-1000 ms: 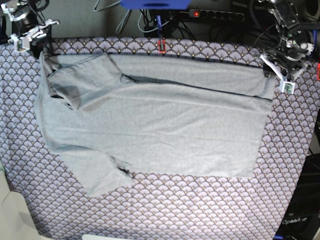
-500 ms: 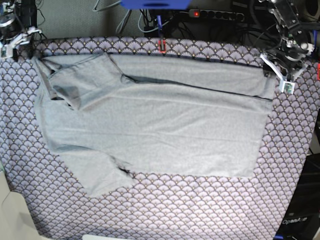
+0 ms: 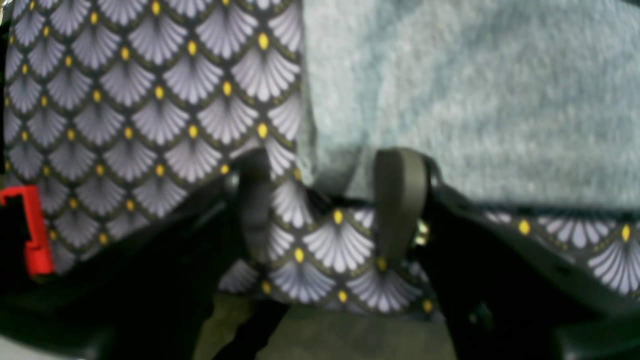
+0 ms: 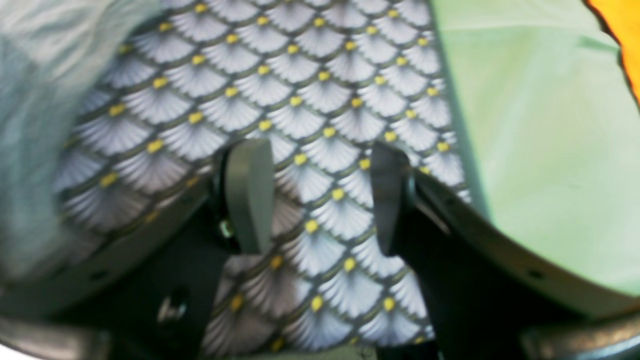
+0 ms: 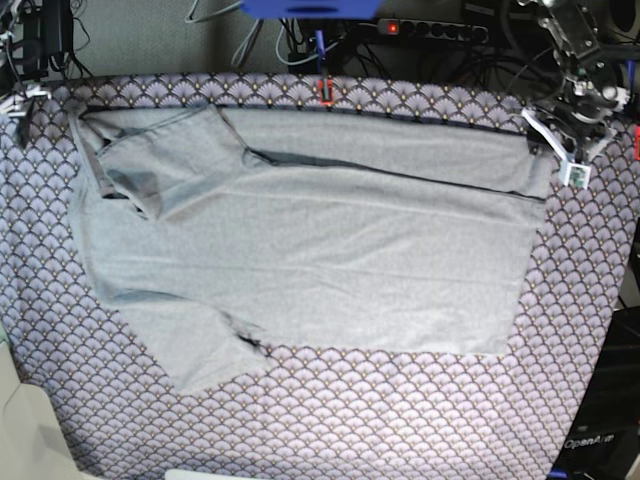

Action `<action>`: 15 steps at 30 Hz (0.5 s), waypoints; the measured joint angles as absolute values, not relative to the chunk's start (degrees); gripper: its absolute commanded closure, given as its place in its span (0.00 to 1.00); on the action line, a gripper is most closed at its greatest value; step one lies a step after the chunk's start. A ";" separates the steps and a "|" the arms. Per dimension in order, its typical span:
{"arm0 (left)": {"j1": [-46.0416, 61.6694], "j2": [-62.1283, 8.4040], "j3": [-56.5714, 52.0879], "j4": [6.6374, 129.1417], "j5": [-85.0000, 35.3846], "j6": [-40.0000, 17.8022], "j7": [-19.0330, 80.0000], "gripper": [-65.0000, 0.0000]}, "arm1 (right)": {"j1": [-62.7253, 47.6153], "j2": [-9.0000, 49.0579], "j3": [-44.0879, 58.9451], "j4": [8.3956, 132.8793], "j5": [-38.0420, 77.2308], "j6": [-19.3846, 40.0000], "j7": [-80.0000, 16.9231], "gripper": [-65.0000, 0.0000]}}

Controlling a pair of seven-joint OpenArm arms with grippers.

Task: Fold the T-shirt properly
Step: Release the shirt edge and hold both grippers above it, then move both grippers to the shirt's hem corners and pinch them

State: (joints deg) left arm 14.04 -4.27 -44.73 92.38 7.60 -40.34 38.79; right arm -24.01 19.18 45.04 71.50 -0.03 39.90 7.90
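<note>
The light grey T-shirt (image 5: 310, 250) lies flat on the purple scallop table cloth (image 5: 400, 420), its far long edge folded over and its sleeves at the left. My left gripper (image 5: 562, 150) is open at the shirt's far right corner. In the left wrist view this gripper (image 3: 327, 200) has the shirt's corner (image 3: 450, 90) lying between its fingertips, without pinching it. My right gripper (image 5: 14, 101) is at the table's far left edge, off the shirt. In the right wrist view this gripper (image 4: 320, 195) is open and empty over bare cloth, with the shirt (image 4: 30, 125) blurred to its left.
A red clip (image 5: 324, 92) holds the cloth at the table's back edge, and a red part (image 3: 30, 230) shows in the left wrist view. Cables and a power strip (image 5: 430, 30) lie behind the table. Pale floor (image 4: 525, 150) shows beyond the cloth's edge.
My right gripper has moved left, away from the shirt's upper left corner to the table's edge. The shirt and my left gripper have not moved.
</note>
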 measured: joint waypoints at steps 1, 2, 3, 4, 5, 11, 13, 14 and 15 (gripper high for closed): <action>13.21 -4.19 -45.74 92.62 7.49 -40.45 38.89 0.49 | -23.66 18.57 45.30 72.10 -0.12 39.77 7.60 0.51; 12.21 -4.27 -46.52 93.06 7.66 -40.29 39.11 0.49 | -22.94 17.56 45.60 73.21 -0.34 39.62 7.33 0.51; 11.27 -4.38 -47.07 93.67 7.86 -40.32 39.09 0.49 | -22.50 16.67 45.84 74.56 -0.38 39.81 7.29 0.51; 10.20 -4.40 -47.77 94.45 7.60 -40.29 38.98 0.49 | -21.89 15.68 45.91 76.47 -0.51 39.79 7.22 0.51; 9.15 -4.38 -48.25 95.04 7.35 -40.34 38.79 0.49 | -21.52 15.18 45.98 77.87 -0.12 40.21 7.27 0.51; 3.90 -4.45 -48.88 97.76 7.77 -40.27 39.29 0.49 | -17.28 13.80 46.22 83.37 -0.14 40.25 7.42 0.51; 2.63 -4.40 -48.80 98.32 8.36 -40.32 40.12 0.49 | -15.70 13.54 46.06 83.35 -1.54 40.38 7.03 0.51; 1.63 -4.40 -48.62 98.70 8.29 -40.27 40.07 0.49 | -14.48 13.65 46.06 83.31 -3.36 40.36 6.72 0.51; 0.75 -4.34 -48.14 99.02 8.34 -40.32 39.88 0.49 | -13.02 13.65 46.13 83.20 -4.93 40.47 6.66 0.51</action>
State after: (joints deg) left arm 0.75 -4.34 -48.14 99.02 8.34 -40.32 39.88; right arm -13.02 13.65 46.13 83.20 -4.93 40.47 6.66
